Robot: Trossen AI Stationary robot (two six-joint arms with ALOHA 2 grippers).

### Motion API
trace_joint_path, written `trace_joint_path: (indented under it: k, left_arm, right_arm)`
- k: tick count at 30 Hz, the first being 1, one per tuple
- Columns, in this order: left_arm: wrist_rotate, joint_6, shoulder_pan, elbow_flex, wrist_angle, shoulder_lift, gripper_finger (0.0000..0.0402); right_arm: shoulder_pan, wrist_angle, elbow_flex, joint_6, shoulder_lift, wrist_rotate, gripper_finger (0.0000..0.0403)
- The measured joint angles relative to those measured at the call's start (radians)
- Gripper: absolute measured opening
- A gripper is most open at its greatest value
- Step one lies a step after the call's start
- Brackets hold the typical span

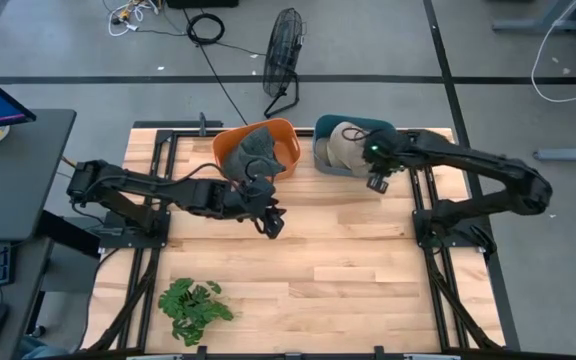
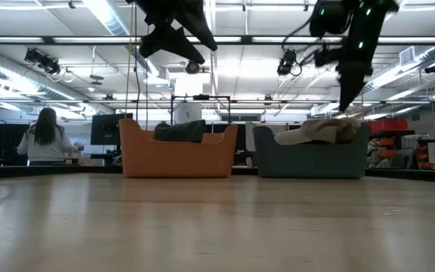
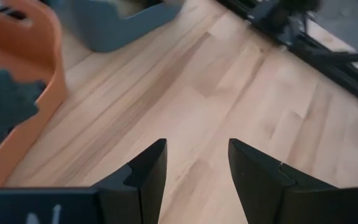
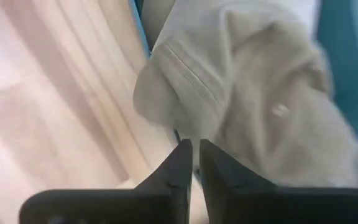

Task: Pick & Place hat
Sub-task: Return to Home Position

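Over the far edge of the table (image 1: 348, 260), high view: right gripper (image 1: 376, 183) hangs just beside the near right corner of the blue bin (image 1: 320, 160), with the brown cap (image 1: 346, 142) lying inside it. Left gripper (image 1: 271, 225) is out over bare wood on the near side of the orange bin (image 1: 290, 140), which holds a dark cap (image 1: 253, 150). A plant (image 1: 193, 305) lies well apart at near left. Centre and near wood are open, with black frame rails along the left and right sides, so the easy way out for both arms is up and back. Low view: brown cap heaps above the blue bin's rim and the right arm's tip comes down close over it. Main risk, as I judge it: a sideways pull-back clips the cap or nudges the bin. Left wrist view: fingers (image 3: 145, 174) stand well apart with nothing between them and clear floor ahead, so little risk on that side. Right wrist view: jaws all but closed with only a thin slit, nothing gripped, cap right ahead. Its brim seems to lap over the bin edge, though it's too blurred to be sure, and if so a light brush could tip it out.
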Motion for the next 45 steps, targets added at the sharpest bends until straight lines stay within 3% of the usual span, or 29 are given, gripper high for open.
trace_joint_path:
  k: [4, 11, 15, 18, 25, 28, 37, 45]
  left_arm:
    - [0.043, 0.115, 0.0, 0.037, -0.004, -0.028, 0.0177]
    - [0.027, 0.28, 0.0, 0.065, -0.066, -0.183, 0.0177]
    - [-0.013, 0.294, 0.0, 0.033, -0.123, -0.253, 0.0177]
    - [-0.017, 0.27, 0.0, -0.066, -0.102, -0.314, 0.0177]
    - [-0.009, 0.203, 0.0, -0.499, 0.356, -0.526, 0.0177]
    - [-0.009, 0.188, 0.0, -0.616, 0.45, -0.632, 0.0177]
    - [-0.012, 0.249, 0.001, -0.82, 0.494, -0.883, 0.0177]
    - [-0.035, 0.335, 0.001, -1.086, 0.885, -1.009, 0.0177]
  right_arm:
    - [0.043, -0.102, 0.098, 0.028, -0.1, -0.014, 0.0041]
    - [0.107, -0.023, 0.165, 0.018, -0.331, -0.404, 0.003]
    - [0.117, 0.089, 0.091, 0.013, -0.475, -0.446, 0.0014]
    - [0.117, 0.156, 0.004, 0.05, -0.603, -0.445, 0.0004]
    - [0.117, 0.338, -0.229, 0.107, -0.876, -0.485, 0.001]
    - [0.117, 0.371, -0.284, 0.118, -0.967, -0.465, 0.0006]
    - [0.117, 0.384, -0.275, 0.121, -1.109, -0.467, 0.0004]
    - [0.117, 0.381, -0.275, 0.132, -1.124, -0.464, 0.0004]
